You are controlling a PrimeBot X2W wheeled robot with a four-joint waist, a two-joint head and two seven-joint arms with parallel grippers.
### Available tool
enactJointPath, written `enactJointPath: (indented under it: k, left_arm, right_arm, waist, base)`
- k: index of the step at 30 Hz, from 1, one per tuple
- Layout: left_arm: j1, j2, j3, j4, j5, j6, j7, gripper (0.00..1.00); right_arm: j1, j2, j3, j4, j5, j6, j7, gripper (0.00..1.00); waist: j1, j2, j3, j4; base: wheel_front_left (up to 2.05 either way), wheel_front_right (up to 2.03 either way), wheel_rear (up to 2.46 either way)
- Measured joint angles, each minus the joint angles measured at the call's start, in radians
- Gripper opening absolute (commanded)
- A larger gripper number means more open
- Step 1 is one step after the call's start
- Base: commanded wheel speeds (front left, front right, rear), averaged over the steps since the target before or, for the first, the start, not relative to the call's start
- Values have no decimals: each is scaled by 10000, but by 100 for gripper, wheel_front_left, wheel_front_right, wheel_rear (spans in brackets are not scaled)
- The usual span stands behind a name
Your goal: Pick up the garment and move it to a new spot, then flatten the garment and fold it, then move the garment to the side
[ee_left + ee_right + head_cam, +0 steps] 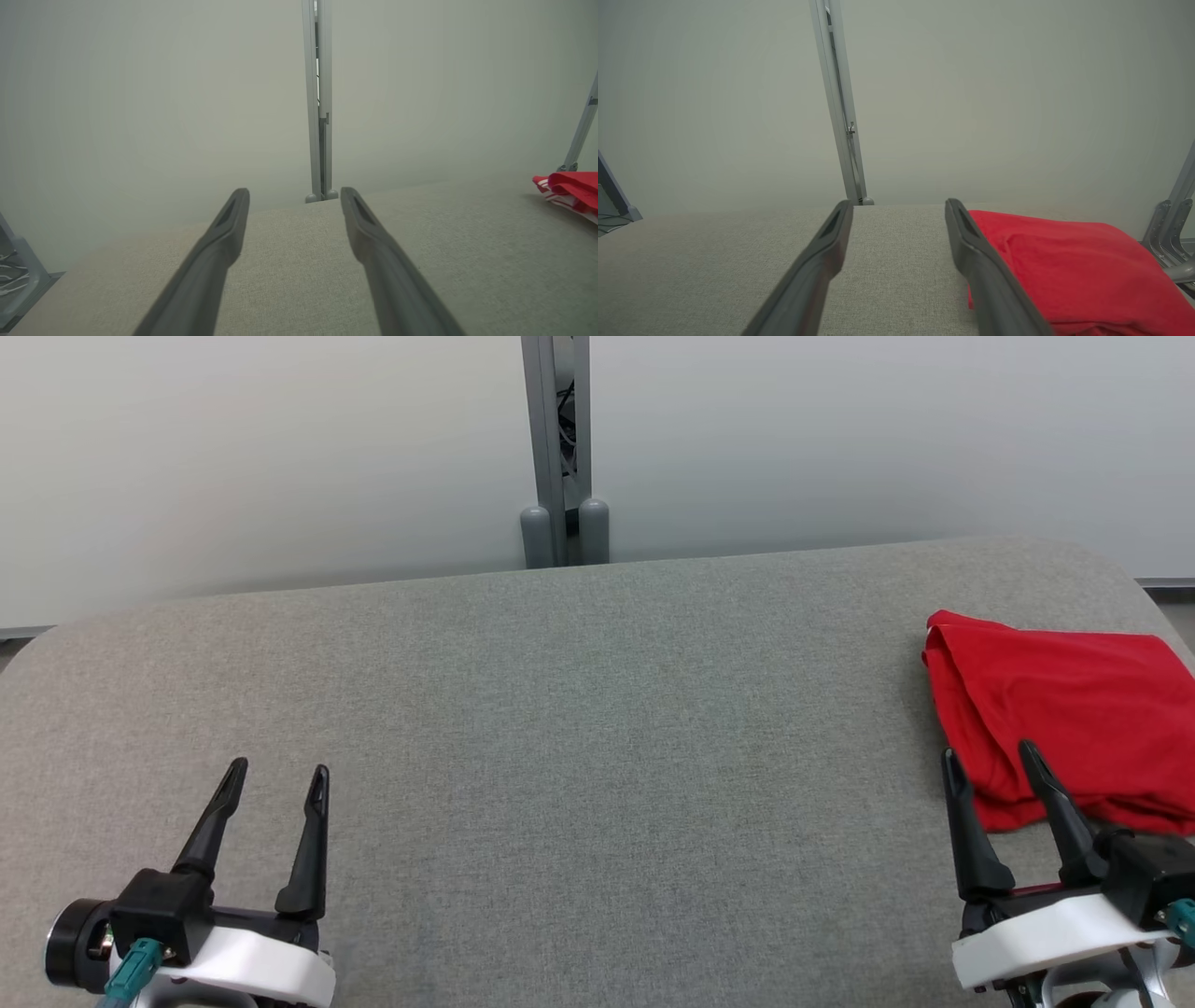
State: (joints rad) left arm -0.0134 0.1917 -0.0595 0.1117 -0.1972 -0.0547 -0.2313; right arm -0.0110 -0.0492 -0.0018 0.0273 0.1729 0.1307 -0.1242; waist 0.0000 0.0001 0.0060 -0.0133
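Note:
The garment (1064, 709) is red cloth folded into a thick rectangle at the right edge of the grey fabric table (579, 709). Its folded edge shows at the far right of the left wrist view as the garment (570, 189), and it lies just right of the fingers in the right wrist view as the garment (1073, 266). My right gripper (991, 758) hovers open at the garment's near left corner, its right finger over the cloth, with nothing between the fingers. My left gripper (278, 773) stands open at the lower left, far from the cloth.
A grey metal post (557, 448) rises behind the table's far edge against a pale wall. Metal frame legs (1169, 228) stand beyond the table's right end. The table's corners are rounded and its surface is bare grey fabric.

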Motion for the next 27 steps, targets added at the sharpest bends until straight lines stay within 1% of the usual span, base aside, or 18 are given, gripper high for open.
enactJointPath:
  k: [27]
  left_arm:
    - [47,130,-150,-115,-242,217,293,100]
  right_arm:
    - [-1,4,15,-81,236,2,-10,100]
  waist:
    - [0,0,89,85]
  base:
    - [0,0,0]
